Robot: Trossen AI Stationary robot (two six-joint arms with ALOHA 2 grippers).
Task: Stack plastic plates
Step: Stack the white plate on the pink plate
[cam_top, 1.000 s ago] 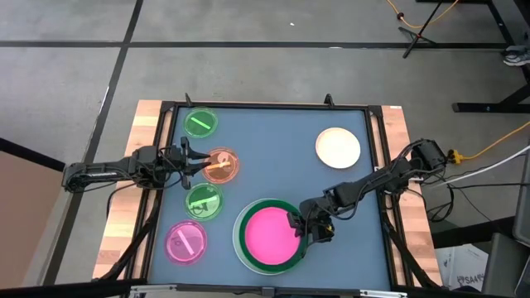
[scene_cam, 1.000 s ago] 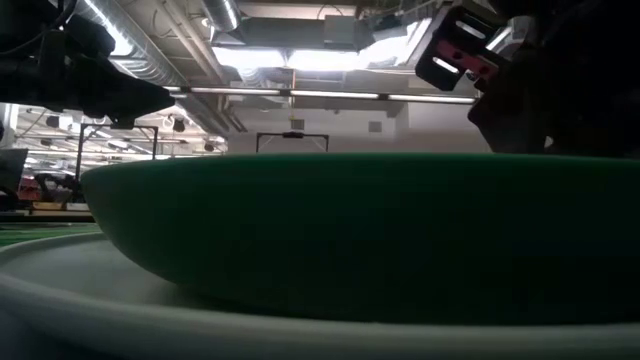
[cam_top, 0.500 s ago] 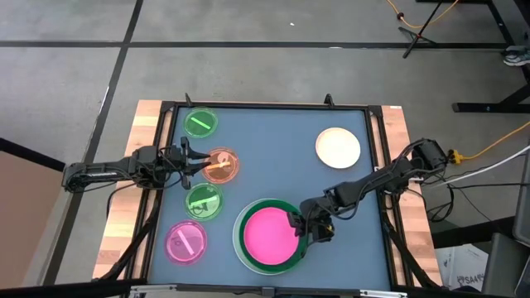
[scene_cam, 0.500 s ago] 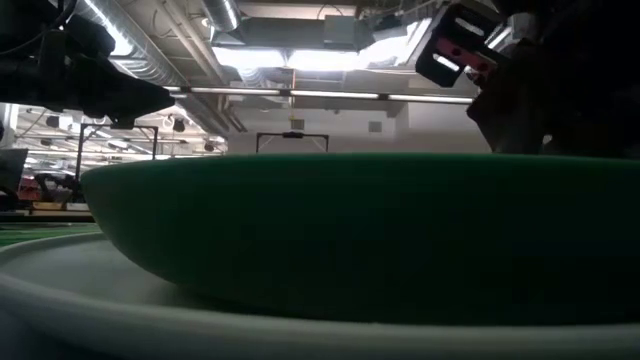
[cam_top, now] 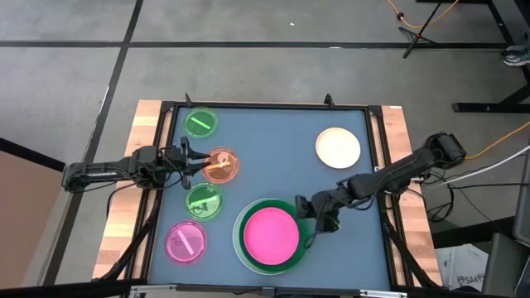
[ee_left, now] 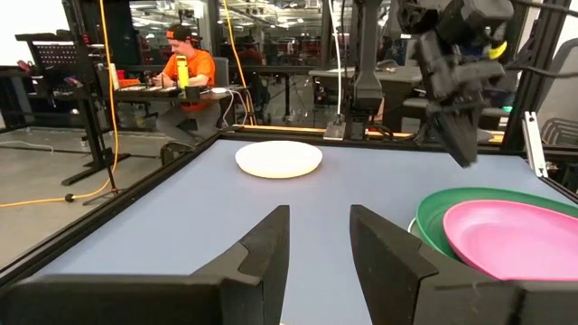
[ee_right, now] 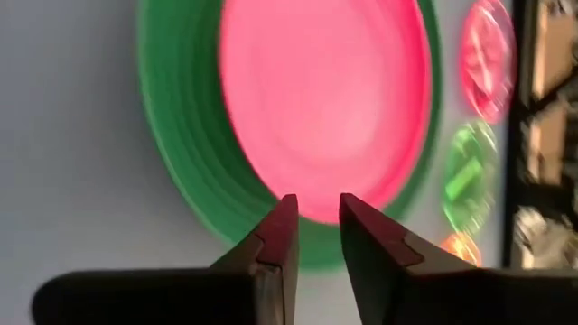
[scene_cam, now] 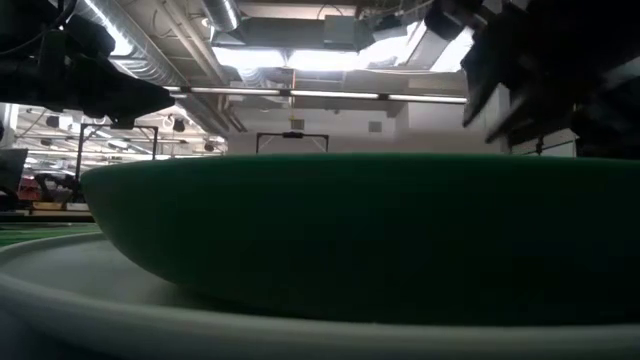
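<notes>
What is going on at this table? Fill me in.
A two-armed robot is stacking plastic plates. The pink plate already sits in the dark green plate, which rests on a white one. The right end effector hangs empty and open beside that stack. The left end effector waits by the orange plate. The cream plate, two green plates and the magenta plate lie loose.

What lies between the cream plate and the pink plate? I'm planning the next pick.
In the high view, blue mat and the rims of the dark green and white plates separate the cream plate from the pink plate; the right gripper hangs over that gap.
</notes>
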